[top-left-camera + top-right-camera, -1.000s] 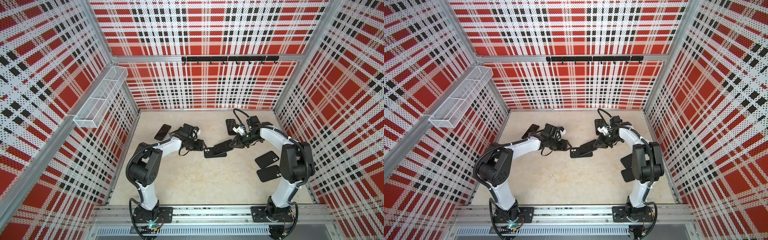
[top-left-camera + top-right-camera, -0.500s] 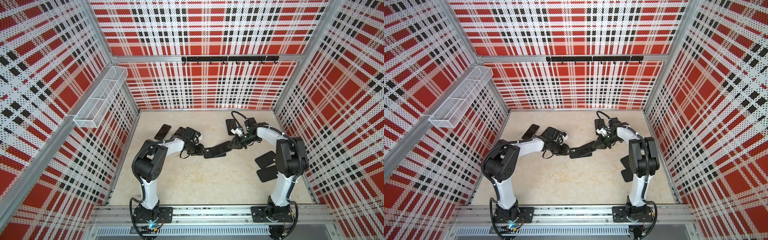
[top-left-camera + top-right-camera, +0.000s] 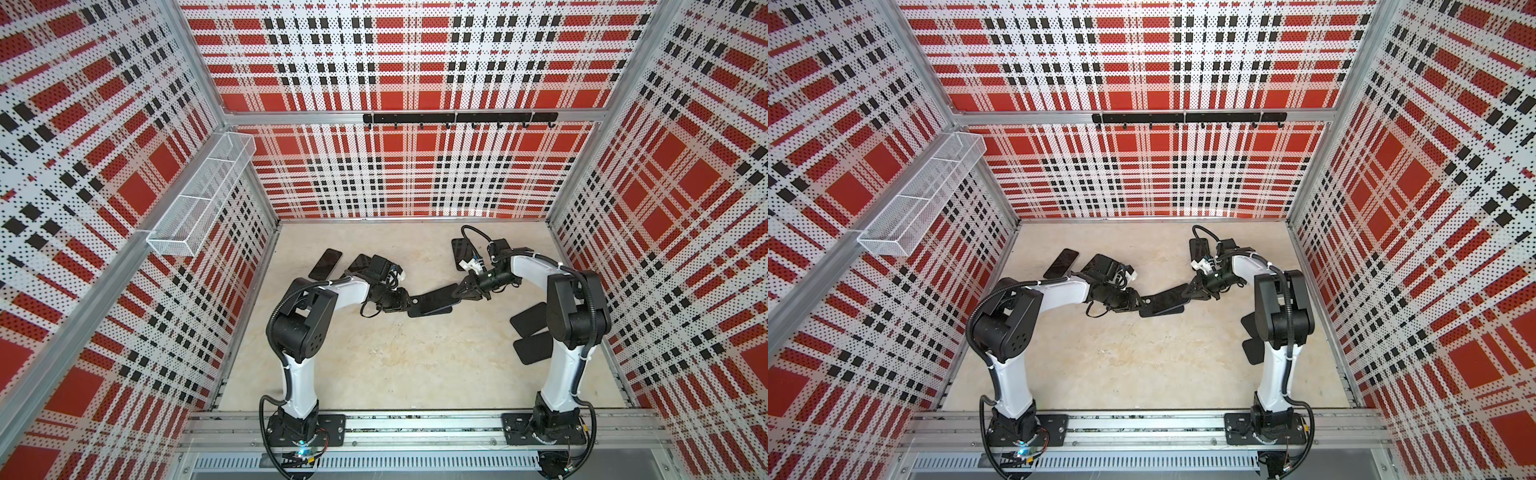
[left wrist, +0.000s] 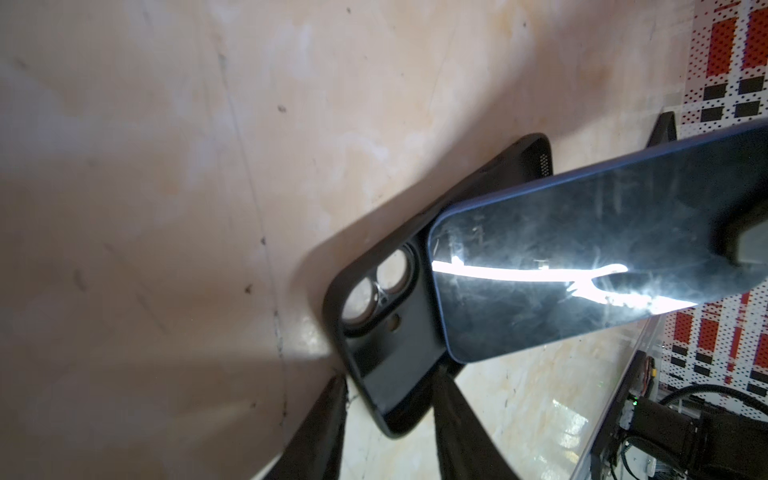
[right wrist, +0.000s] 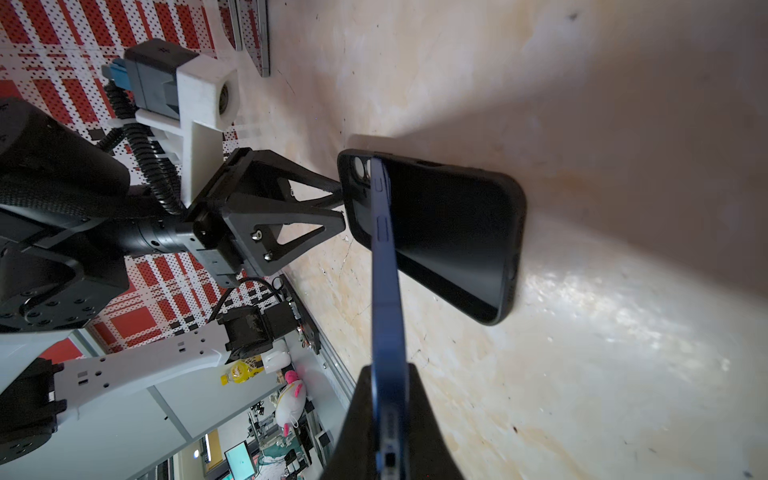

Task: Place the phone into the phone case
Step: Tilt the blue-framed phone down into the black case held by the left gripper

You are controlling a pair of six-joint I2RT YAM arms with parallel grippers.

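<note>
- The blue phone (image 5: pixel 384 270) was held by one short end in the right gripper (image 5: pixel 388 374), whose jaws were clamped tight on its thin body.
- The phone sloped down from that grip, its low end over the camera-cutout end of the black phone case (image 4: pixel 395 353). Whether the two were touching could not be told.
- The case lay open side up on the beige table (image 3: pixel 395 365), roughly midway between the two arms.
- The left gripper (image 4: pixel 390 378) had its jaws part open around a corner of the case's camera end, both fingers outside the walls.
- In the left wrist view the phone's long axis was turned away from the case's, so the two were not lined up.
- Risk, as a judgement: pushing down while skewed would likely land a phone corner on the case wall, so it would ride on top instead of seating.
- Risk: jaws not closed on the corner might let the case swivel or lift at its free end under pressure.
- Risk: the narrow end pinch could let the phone pivot or slip.
</note>
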